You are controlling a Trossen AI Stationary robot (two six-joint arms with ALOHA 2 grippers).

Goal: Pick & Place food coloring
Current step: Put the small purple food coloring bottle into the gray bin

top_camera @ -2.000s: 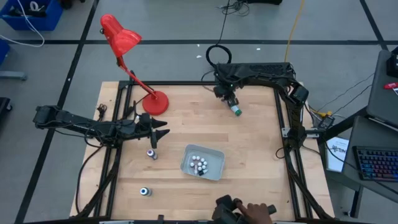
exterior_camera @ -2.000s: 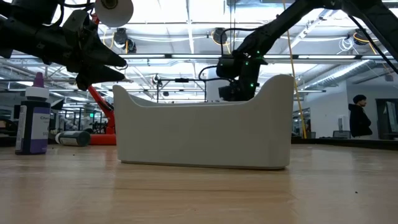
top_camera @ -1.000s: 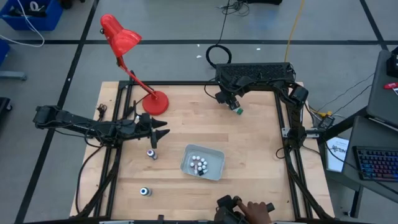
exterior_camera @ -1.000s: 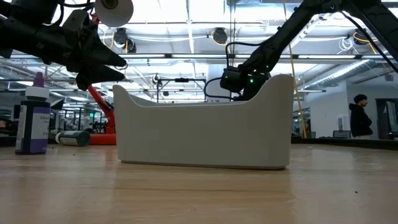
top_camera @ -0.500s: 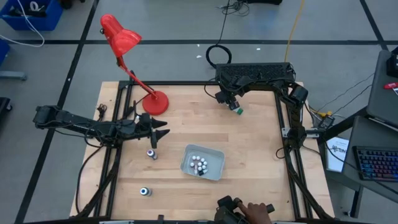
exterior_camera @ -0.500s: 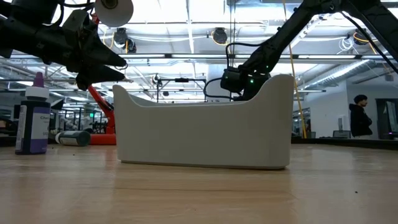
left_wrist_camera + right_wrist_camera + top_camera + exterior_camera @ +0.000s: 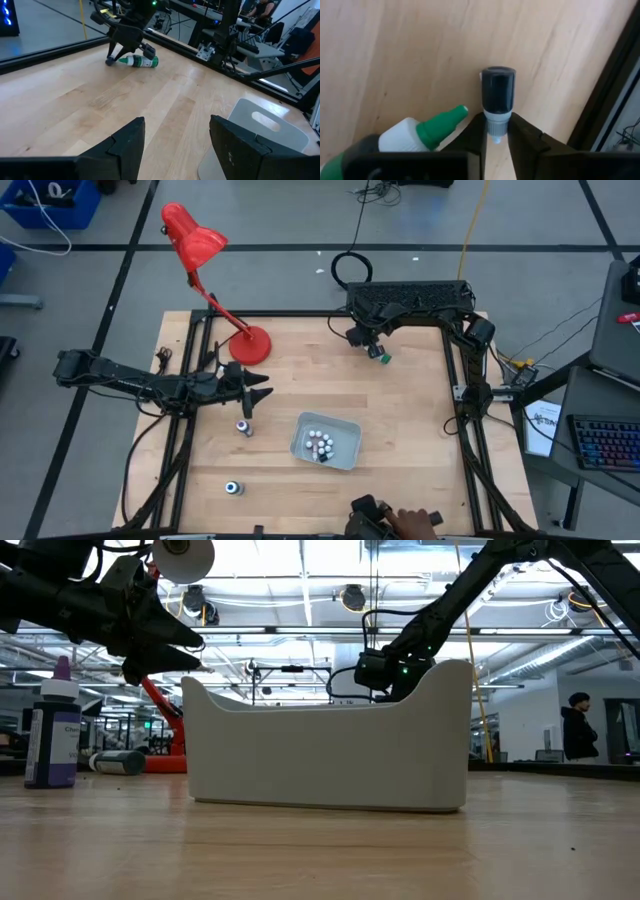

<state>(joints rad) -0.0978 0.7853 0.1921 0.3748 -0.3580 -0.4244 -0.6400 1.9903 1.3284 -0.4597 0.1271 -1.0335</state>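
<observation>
While the left gripper hangs half open over the table's left side above 1 upright bottle, the right gripper sits near the table's far edge, its fingers pinched on a small dark bottle. Beside it lies a green-tipped bottle. More bottles stand in the tray near the table's middle.

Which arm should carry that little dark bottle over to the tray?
Right. The right gripper pinches the dark bottle by its neck at the table's far side. The left gripper hangs open, well away from it.
</observation>
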